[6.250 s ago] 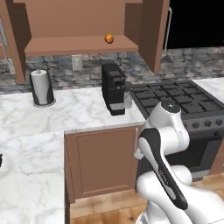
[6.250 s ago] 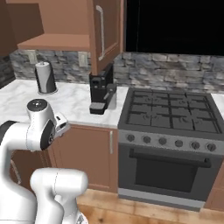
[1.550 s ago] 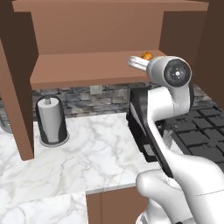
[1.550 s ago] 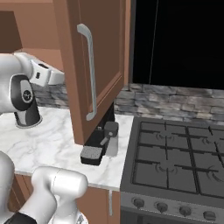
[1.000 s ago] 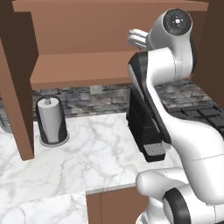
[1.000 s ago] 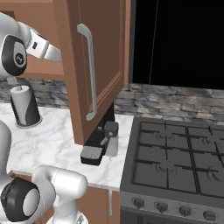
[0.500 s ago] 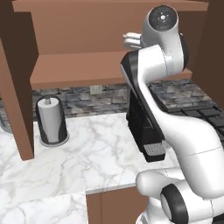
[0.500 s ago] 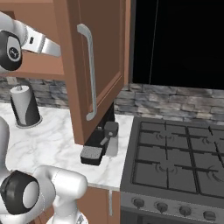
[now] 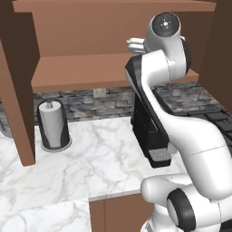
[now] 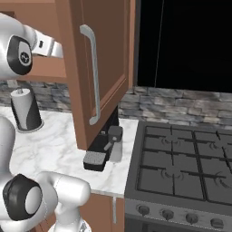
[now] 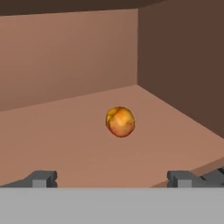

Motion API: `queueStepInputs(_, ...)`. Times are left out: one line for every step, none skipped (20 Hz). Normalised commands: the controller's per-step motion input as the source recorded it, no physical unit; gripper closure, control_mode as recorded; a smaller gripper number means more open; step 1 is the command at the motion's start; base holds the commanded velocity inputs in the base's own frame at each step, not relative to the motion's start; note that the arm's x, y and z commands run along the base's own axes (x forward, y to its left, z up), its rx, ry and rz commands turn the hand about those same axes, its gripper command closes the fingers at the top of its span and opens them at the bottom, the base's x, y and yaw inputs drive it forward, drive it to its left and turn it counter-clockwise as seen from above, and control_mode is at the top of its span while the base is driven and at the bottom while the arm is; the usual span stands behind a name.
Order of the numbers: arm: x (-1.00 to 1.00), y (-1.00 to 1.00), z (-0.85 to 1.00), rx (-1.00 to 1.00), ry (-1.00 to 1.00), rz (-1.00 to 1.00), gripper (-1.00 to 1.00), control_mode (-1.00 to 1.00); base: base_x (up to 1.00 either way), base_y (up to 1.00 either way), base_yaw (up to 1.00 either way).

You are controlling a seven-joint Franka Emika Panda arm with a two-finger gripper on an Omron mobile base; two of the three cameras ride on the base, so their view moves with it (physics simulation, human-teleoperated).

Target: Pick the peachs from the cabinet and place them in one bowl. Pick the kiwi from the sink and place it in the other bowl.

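A peach [image 11: 120, 121] sits on the cabinet [image 9: 108, 72] shelf, toward the right side wall and well back from the front edge. The gripper [image 11: 111, 178] is spread wide and empty, its fingertips [image 11: 40, 178] at the near edge of the shelf, with the fruit roughly centred between them but still apart. To take it well, I would push straight in, level with the shelf and just above it, until the jaws flank the peach at its middle, then squeeze gently so the round fruit does not roll away toward the wall.
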Motion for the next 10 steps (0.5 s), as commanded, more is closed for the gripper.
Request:
queueStepInputs(0.34,-0.11,-0.06,0.00,0.00,0.01,-1.00,-1.00,0.00,0.00,0.00)
queueStepInputs(0.32,-0.13,-0.10,0.00,0.00,0.01,-1.00,-1.00,0.00,0.00,0.00)
queueStepInputs(0.33,-0.17,-0.07,0.00,0.00,0.00,-1.00,-1.00,0.00,0.00,0.00)
queueStepInputs(0.33,-0.17,-0.09,0.00,0.00,0.00,-1.00,-1.00,0.00,0.00,0.00)
queueStepInputs(0.33,-0.17,-0.11,0.00,0.00,0.00,-1.00,-1.00,0.00,0.00,0.00)
queueStepInputs(0.32,-0.19,-0.12,0.00,0.00,0.00,-1.00,-1.00,0.00,0.00,0.00)
queueStepInputs(0.32,-0.21,-0.11,0.00,0.00,0.00,-1.00,-1.00,0.00,0.00,0.00)
queueStepInputs(0.31,-0.22,-0.12,0.00,0.00,0.00,-1.00,-1.00,0.00,0.00,0.00)
queueStepInputs(0.29,-0.23,-0.12,0.00,0.00,0.00,-1.00,-1.00,0.00,0.00,0.00)
queueStepInputs(0.19,-0.21,-0.17,-0.02,0.00,0.00,-1.00,-1.00,0.00,0.00,0.00)
